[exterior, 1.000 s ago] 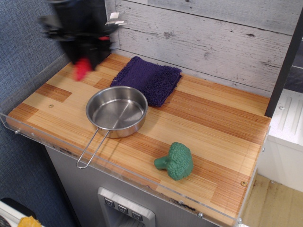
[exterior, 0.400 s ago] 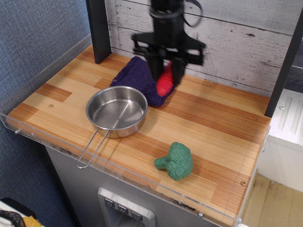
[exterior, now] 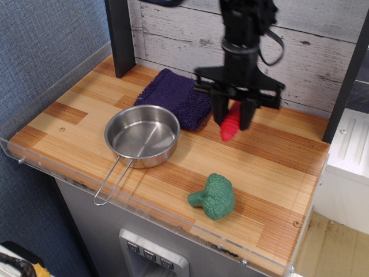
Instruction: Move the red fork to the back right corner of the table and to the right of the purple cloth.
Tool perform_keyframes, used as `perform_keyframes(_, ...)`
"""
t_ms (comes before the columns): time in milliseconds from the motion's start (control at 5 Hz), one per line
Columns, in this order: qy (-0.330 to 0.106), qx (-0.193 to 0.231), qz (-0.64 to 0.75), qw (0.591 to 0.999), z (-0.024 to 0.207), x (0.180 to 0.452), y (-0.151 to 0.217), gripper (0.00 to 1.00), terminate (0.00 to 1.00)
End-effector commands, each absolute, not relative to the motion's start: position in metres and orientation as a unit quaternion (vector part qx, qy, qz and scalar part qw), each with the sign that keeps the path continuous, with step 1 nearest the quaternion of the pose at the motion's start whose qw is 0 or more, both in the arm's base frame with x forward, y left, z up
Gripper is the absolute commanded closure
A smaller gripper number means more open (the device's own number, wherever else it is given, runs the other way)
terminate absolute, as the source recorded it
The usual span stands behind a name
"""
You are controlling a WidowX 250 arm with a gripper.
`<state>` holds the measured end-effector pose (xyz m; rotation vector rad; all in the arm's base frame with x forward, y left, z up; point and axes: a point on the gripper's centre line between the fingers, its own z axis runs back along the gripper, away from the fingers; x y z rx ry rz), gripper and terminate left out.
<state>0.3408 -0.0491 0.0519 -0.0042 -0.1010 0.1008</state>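
Since a moment ago I have carried the red fork (exterior: 231, 126) rightward, off the purple cloth (exterior: 176, 96) and out over bare wood just beyond the cloth's right edge. My claw (exterior: 232, 117) is closed on the fork's thick red handle, which hangs below my fingers, tilted a little; the metal tines are hidden up between them. I cannot tell whether the handle tip touches the table (exterior: 271, 167) or hangs just above it.

I judge I am near the end of the carry. The far right corner lies farther right and back, toward the plank wall, so I should drift on that way a little before lowering. To do it well I should keep my grip firm until the handle rests on the wood, come down gently, then open and lift straight up so the fork does not roll or get dragged. The pan (exterior: 142, 136) and the green broccoli (exterior: 214, 196) sit nearer, well apart from my path.
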Motion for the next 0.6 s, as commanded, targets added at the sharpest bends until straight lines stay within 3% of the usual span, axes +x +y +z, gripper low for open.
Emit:
perform_keyframes(0, -0.05, -0.002, 0.028, 0.998, 0.042, 0.35, -0.073, 1.0, 0.0)
perform_keyframes(200, -0.013, 0.007, 0.029, 0.999, 0.019, 0.354, -0.079, 1.0, 0.0)
perform_keyframes(400, 0.004, 0.009, 0.029, 1.0, 0.01, 0.352, -0.08, 1.0, 0.0)
